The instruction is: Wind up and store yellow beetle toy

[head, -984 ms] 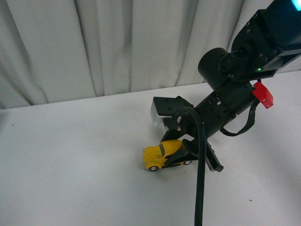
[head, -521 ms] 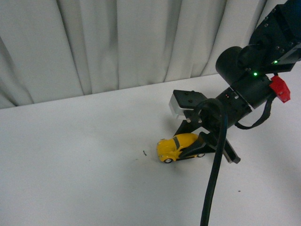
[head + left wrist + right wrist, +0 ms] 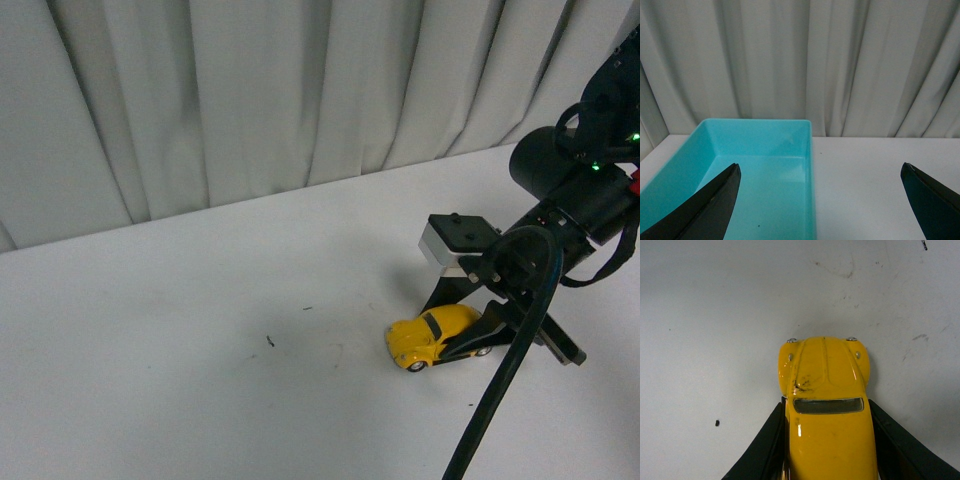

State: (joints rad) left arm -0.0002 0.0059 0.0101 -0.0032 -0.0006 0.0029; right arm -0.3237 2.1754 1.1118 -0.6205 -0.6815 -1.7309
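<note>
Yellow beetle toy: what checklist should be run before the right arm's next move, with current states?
1. Grip: right gripper shut on yellow beetle toy, one finger on each side: ok.
2. Toy's wheels on the table: ok.
3. Other arm: left gripper open and empty: ok.
4. Storage: turquoise bin empty: ok.
5. Bin's place relative to the toy: cannot tell.

A pale pleated curtain (image 3: 250, 100) behind — white, lightly scuffed tabletop (image 3: 180, 400) in front.
</note>
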